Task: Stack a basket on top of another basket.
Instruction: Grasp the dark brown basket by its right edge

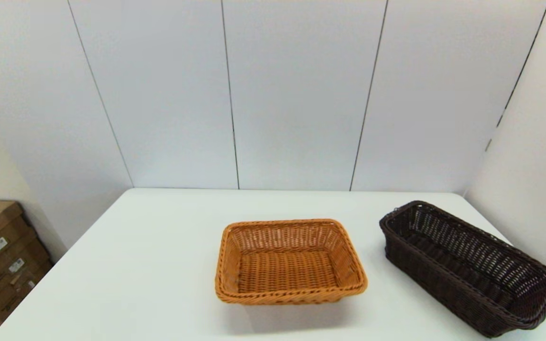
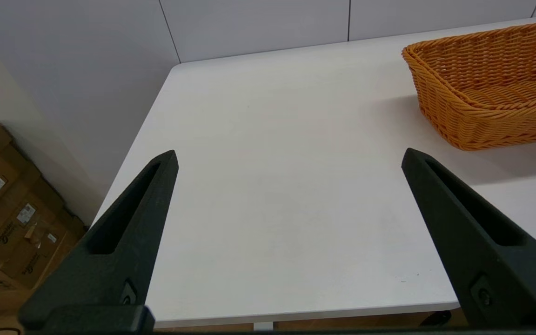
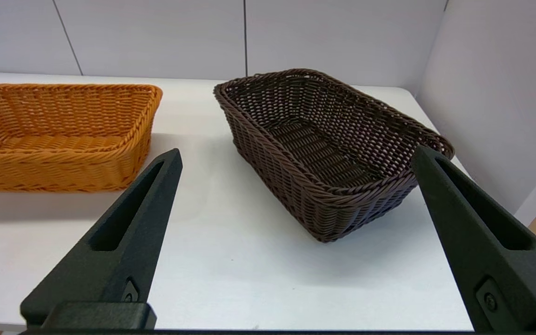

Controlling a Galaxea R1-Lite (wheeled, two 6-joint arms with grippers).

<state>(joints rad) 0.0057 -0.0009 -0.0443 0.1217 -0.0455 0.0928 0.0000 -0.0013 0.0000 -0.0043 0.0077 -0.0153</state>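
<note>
Left hand and right hand wide apart, white table, orange-tan basket, dark brown basket, white panelled walls

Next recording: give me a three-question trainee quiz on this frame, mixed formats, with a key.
1. True or false: the dark brown rectangular wicker basket already sits inside the orange-tan rectangular wicker basket.
2. Multiple choice: the left end effector is A) shut on a basket, B) open over bare white table, C) inside the orange-tan basket.
3. Fill in: the right end effector is open, facing the ____ basket.

Key: 1 false, they stand apart on the table, dark brown one to the robot's right. 2 B. 3 dark brown.
</note>
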